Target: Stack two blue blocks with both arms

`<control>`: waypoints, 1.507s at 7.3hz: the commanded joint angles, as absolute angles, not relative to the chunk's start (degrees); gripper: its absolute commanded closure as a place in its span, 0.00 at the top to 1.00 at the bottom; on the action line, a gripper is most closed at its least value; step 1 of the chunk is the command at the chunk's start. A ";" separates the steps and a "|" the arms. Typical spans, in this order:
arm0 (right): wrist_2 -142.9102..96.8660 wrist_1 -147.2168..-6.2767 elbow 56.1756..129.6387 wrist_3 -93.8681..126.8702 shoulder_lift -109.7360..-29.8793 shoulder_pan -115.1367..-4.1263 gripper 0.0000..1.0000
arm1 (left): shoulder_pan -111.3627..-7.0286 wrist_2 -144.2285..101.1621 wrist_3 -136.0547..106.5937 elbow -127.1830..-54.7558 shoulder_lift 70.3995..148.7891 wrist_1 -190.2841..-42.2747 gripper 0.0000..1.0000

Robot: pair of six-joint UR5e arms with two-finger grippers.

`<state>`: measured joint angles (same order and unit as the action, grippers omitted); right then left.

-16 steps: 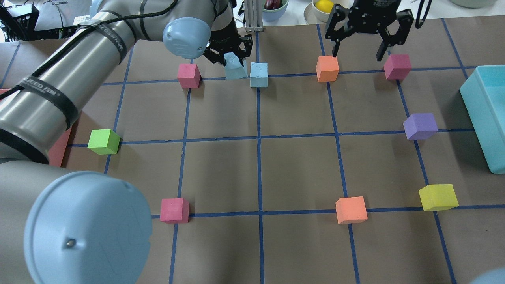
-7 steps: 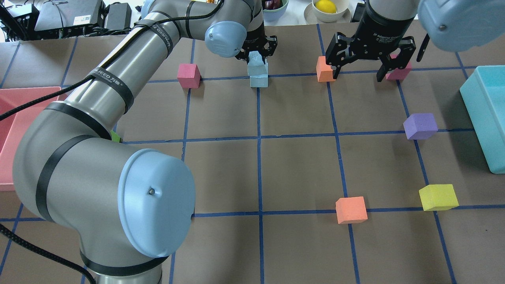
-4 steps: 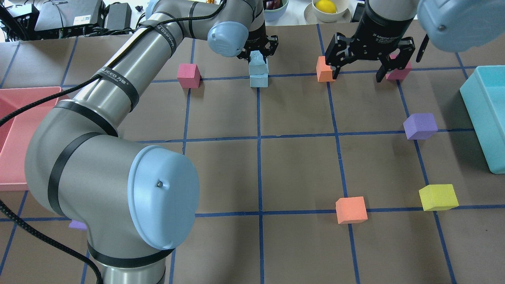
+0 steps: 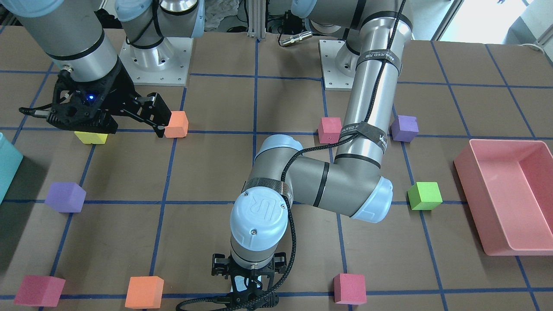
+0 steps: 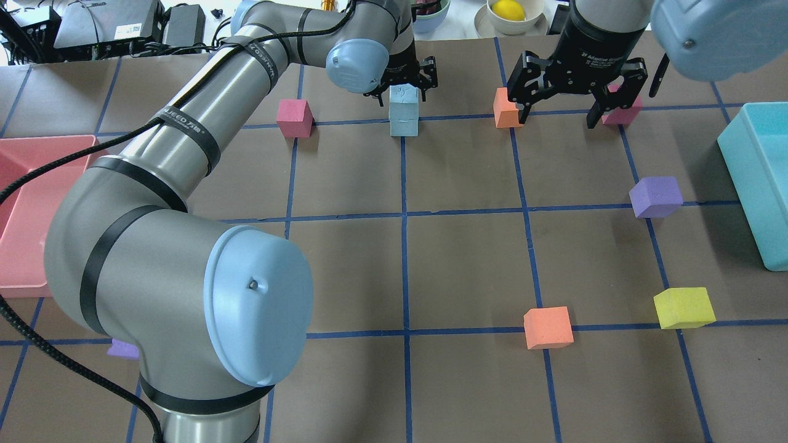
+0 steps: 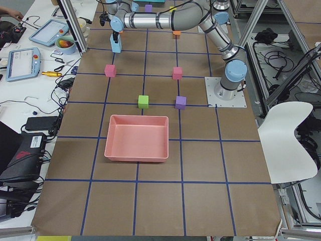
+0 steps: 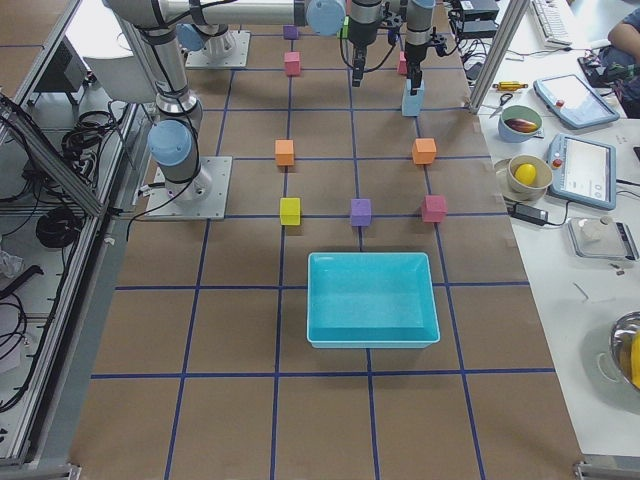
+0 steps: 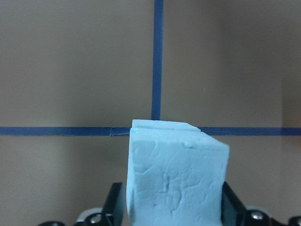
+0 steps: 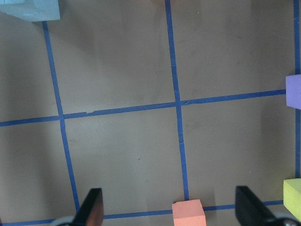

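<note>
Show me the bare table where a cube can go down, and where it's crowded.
Bare: the middle squares bordered by the blue stack, purple cube and near orange cube, plus the strip nearer than that orange cube. Crowded: the far row, where the left gripper opens around the top blue block and the open right gripper hangs beside the far orange cube.

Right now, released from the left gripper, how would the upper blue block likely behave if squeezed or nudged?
The upper blue block looks like dented, scuffed foam, so probably light and squashy. Flat-sided, it should not roll. Perched on the lower blue block, it might slide or tip off if nudged.
</note>
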<state>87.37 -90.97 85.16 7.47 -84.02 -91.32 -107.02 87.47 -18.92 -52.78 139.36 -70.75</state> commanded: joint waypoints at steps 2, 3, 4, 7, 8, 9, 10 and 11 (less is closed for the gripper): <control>87.36 -90.97 85.08 7.47 -84.02 -91.32 1.00 | -106.53 87.80 -18.02 -51.77 134.59 -77.21 1.00; 87.36 -90.97 85.08 7.47 -84.02 -91.32 1.00 | -105.39 87.72 -16.63 -52.64 130.99 -80.39 1.00; 87.36 -90.97 85.08 7.56 -84.02 -91.32 1.00 | -102.51 87.98 -9.82 -53.34 126.69 -85.64 1.00; 87.36 -90.97 85.08 7.56 -84.02 -91.32 1.00 | -95.21 88.51 0.69 -65.24 109.66 -95.36 0.98; 87.36 -90.97 85.08 7.56 -84.02 -91.41 1.00 | -94.75 88.77 0.88 -72.44 102.99 -95.36 0.99; 87.36 -90.97 85.17 7.56 -84.02 -91.32 1.00 | -94.57 91.90 0.70 -78.51 97.18 -95.01 1.00; 87.45 -90.97 85.17 7.47 -84.02 -91.32 1.00 | -91.96 92.72 0.79 -81.79 93.38 -94.75 1.00; 87.36 -90.88 85.17 7.47 -84.02 -91.32 1.00 | -87.93 91.94 0.88 -83.91 91.95 -94.49 1.00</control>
<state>87.40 -90.95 85.15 7.50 -84.02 -91.33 -91.93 91.87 0.76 -80.09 95.36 -94.79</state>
